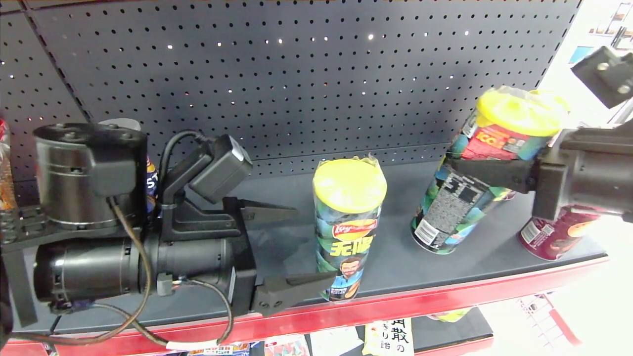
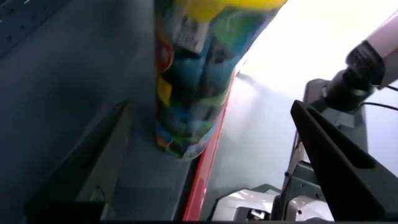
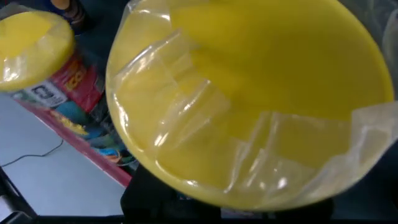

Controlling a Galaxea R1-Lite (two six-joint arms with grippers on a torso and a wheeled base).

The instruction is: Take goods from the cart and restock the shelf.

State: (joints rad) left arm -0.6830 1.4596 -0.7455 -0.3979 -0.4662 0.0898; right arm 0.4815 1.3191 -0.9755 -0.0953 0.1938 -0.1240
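Note:
A chip can with a yellow lid (image 1: pixel 348 227) stands upright near the red front edge of the shelf (image 1: pixel 395 301). My left gripper (image 1: pixel 314 247) is open at its left side, fingertips reaching the can's flanks without clamping it; the left wrist view shows the can (image 2: pixel 193 81) ahead between the spread fingers (image 2: pixel 336 162). To the right, my right gripper (image 1: pixel 487 170) is shut on a second yellow-lidded can (image 1: pixel 465 198), tilted with its base low over the shelf board. The right wrist view looks down on that lid (image 3: pixel 249 93), with the upright can (image 3: pixel 37 56) beyond.
A red can (image 1: pixel 554 237) sits at the shelf's right end, under the right arm. The pegboard back wall (image 1: pixel 306 74) stands close behind. More goods crowd the shelf's far left (image 1: pixel 5 168). Packages lie on the lower shelf (image 1: pixel 388 338).

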